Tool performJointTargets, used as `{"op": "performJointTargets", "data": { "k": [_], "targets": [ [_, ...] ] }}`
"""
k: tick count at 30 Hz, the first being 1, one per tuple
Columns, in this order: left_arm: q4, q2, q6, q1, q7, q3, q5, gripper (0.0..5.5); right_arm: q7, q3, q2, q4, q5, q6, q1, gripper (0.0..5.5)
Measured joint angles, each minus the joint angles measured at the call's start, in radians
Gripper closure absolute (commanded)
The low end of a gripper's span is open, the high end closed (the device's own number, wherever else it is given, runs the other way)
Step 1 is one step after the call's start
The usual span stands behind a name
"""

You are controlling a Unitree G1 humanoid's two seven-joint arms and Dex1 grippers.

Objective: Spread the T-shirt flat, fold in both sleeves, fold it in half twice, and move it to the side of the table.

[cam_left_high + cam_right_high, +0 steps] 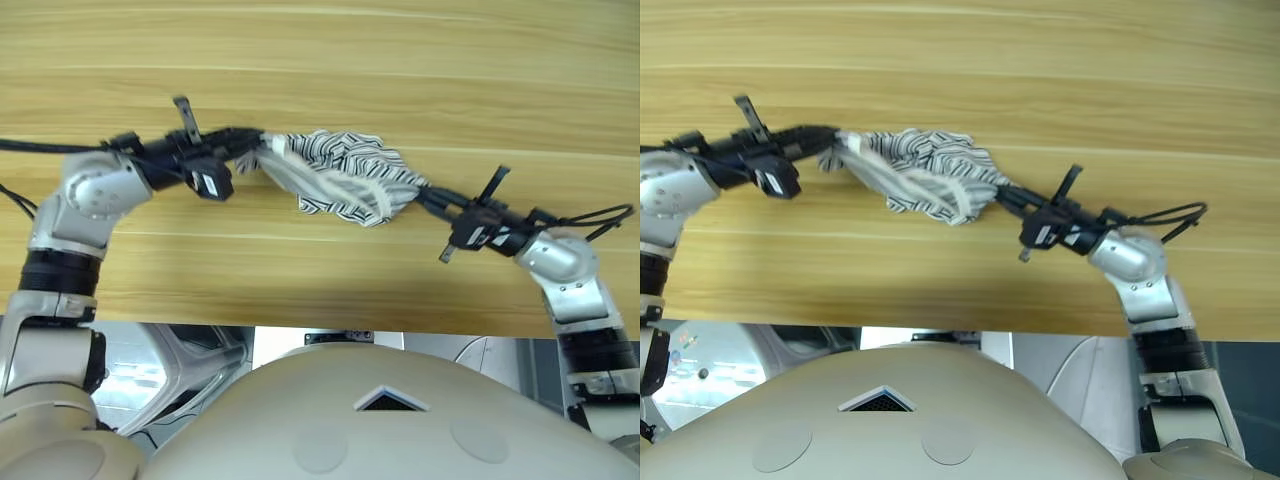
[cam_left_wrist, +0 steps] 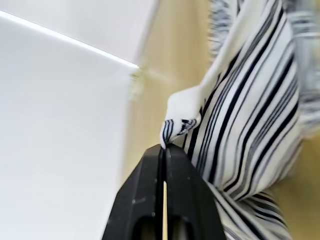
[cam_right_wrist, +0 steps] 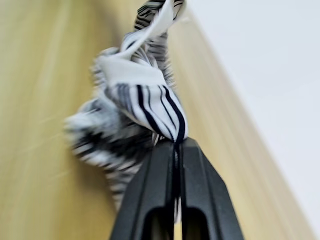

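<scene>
The T-shirt [image 1: 340, 176], white with thin black stripes, hangs bunched between my two grippers above the wooden table [image 1: 400, 60]. My left gripper [image 1: 258, 143] is shut on its left end, and the cloth pinched in its fingertips [image 2: 165, 150] shows in the left wrist view. My right gripper [image 1: 425, 193] is shut on the right end, with a fold of striped cloth [image 3: 150, 100] clamped between its black fingers [image 3: 165, 170]. The shirt [image 1: 930, 172] sags in the middle, crumpled, with a white hem band along its lower edge.
The wooden table spreads far beyond and to both sides of the shirt. Its near edge [image 1: 300, 325] runs just in front of my body. Cables trail from both wrists.
</scene>
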Motion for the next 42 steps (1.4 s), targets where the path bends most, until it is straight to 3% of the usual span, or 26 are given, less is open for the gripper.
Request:
{"op": "performJointTargets", "data": {
  "k": [13, 21, 25, 31, 38, 42],
  "targets": [
    [-0.079, -0.066, -0.058, -0.284, 0.086, 0.161, -0.275, 5.5, -0.081, -0.313, 0.003, 0.007, 0.377, 0.088, -0.299, 5.49],
    [-0.076, -0.087, -0.016, -0.578, 0.244, 0.308, -0.147, 5.5, -0.096, -0.494, -0.08, -0.021, 0.545, 0.228, -0.513, 5.49],
    [-0.111, -0.079, -0.02, -0.589, 0.272, 0.343, -0.115, 5.5, -0.08, -0.56, -0.101, -0.045, 0.607, 0.267, -0.533, 5.49],
    [-0.165, -0.013, -0.039, -0.459, 0.157, 0.279, -0.231, 5.5, 0.037, -0.601, -0.107, -0.066, 0.62, 0.247, -0.417, 5.49],
    [0.114, -0.006, -0.072, -0.624, 0.27, 0.239, 0.124, 5.5, -0.075, -0.493, -0.115, 0.106, 0.335, 0.229, -0.585, 5.49],
    [0.366, -0.007, -0.024, -0.882, 0.538, 0.151, 0.419, 5.5, -0.236, -0.456, -0.092, 0.224, 0.2, 0.222, -0.79, 5.49]
  ]
}}
